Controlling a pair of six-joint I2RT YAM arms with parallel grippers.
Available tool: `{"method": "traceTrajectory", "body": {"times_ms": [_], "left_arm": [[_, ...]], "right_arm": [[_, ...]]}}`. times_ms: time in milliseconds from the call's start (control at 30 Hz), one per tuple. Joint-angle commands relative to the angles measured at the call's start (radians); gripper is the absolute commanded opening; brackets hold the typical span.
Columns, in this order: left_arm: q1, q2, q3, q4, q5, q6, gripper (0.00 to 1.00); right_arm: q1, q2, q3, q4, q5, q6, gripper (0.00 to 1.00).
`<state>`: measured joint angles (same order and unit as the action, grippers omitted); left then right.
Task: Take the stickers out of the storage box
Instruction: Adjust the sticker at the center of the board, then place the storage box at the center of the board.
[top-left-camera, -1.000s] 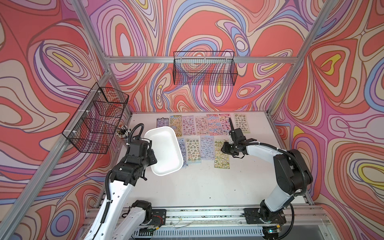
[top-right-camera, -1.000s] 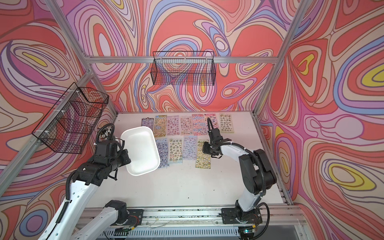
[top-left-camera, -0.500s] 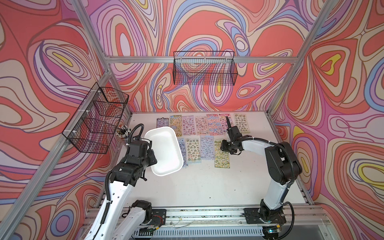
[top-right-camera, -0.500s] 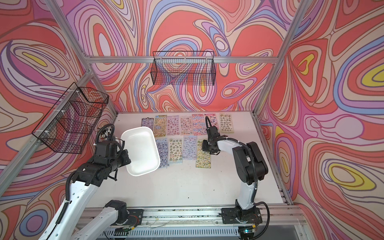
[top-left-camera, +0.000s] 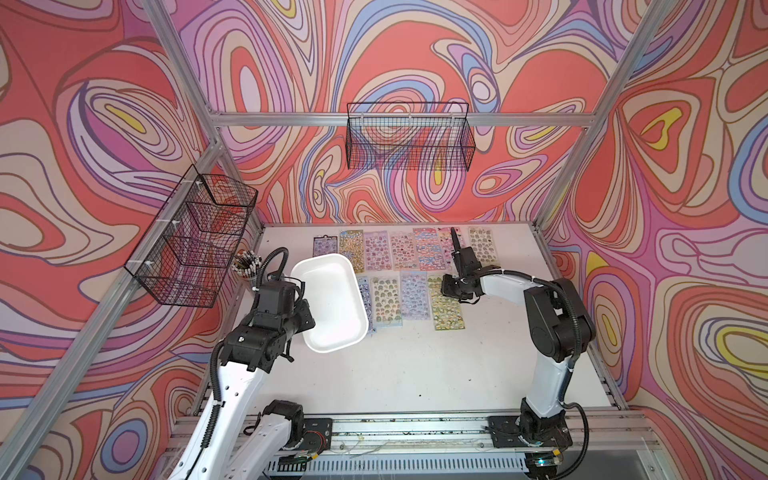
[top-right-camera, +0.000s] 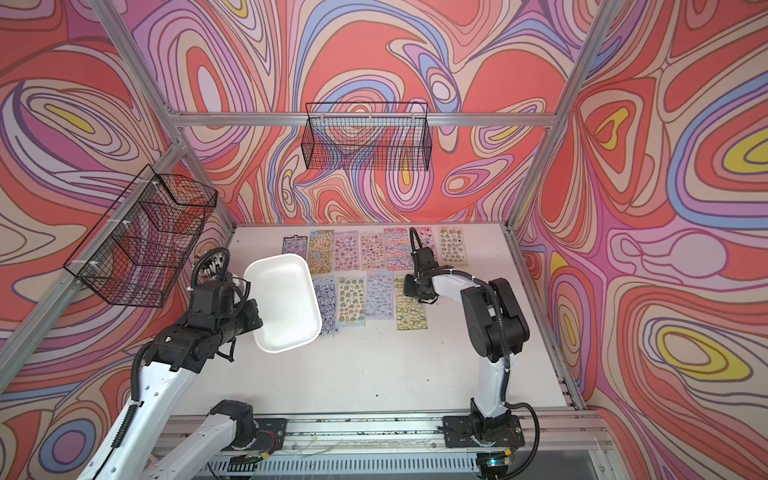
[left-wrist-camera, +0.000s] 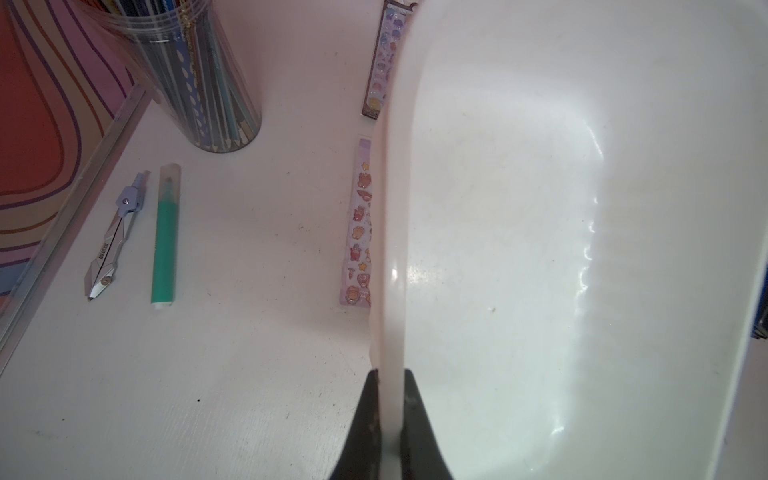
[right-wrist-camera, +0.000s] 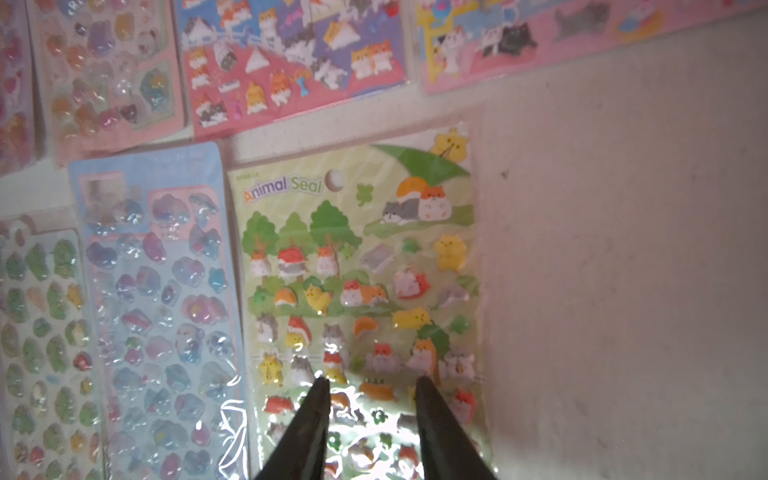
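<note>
The storage box (top-left-camera: 330, 303) (top-right-camera: 284, 301) is a white tray, empty, held tilted above the table's left side. My left gripper (left-wrist-camera: 390, 374) is shut on its rim, one finger inside and one outside the wall (left-wrist-camera: 392, 249). The stickers (top-left-camera: 403, 249) lie flat in two rows across the back of the table in both top views. My right gripper (right-wrist-camera: 371, 384) (top-left-camera: 451, 289) hovers open just over the yellow-green sheet (right-wrist-camera: 361, 270) (top-left-camera: 448, 313) at the right end of the near row, with nothing between its fingers. A lilac sheet (left-wrist-camera: 359, 224) is partly hidden under the box.
A clear cup of pencils (left-wrist-camera: 199, 75) (top-left-camera: 245, 266), a green marker (left-wrist-camera: 166, 232) and a metal compass (left-wrist-camera: 116, 241) sit at the table's left edge. Black wire baskets hang on the back wall (top-left-camera: 409, 141) and the left wall (top-left-camera: 195, 241).
The right arm has folded in, its elbow moving left, and its gripper has shifted slightly left over the yellow-green sheet. The left arm and the box have not moved.
</note>
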<state>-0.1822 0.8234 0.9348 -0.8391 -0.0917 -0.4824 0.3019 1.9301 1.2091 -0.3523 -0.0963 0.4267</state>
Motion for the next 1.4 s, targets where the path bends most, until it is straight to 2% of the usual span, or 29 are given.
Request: {"method": "traceTrajectory", "body": {"times_ms": [0,300,433,767,1000,1367], "left_arm": [[0.004,0.006,0.015,0.017,0.047,0.021,0.00],[-0.005,0.079,0.020,0.045,0.208,0.028,0.00],[-0.083,0.149,0.032,0.060,0.232,-0.028,0.00],[-0.346,0.181,-0.057,0.159,0.141,-0.256,0.00],[-0.539,0.293,-0.077,0.237,0.081,-0.336,0.00],[-0.680,0.419,-0.114,0.354,0.033,-0.491,0.00]], "right_arm": [[-0.007,0.032,0.024,-0.020,0.017,-0.013,0.37],[-0.013,-0.043,0.066,-0.015,-0.034,-0.015,0.37],[-0.020,-0.115,0.093,-0.031,-0.048,-0.017,0.37],[-0.059,-0.333,0.041,-0.063,-0.057,-0.030,0.39],[-0.069,-0.421,-0.035,-0.041,-0.073,-0.020,0.40],[-0.089,-0.459,-0.067,-0.033,-0.080,-0.024,0.41]]}}
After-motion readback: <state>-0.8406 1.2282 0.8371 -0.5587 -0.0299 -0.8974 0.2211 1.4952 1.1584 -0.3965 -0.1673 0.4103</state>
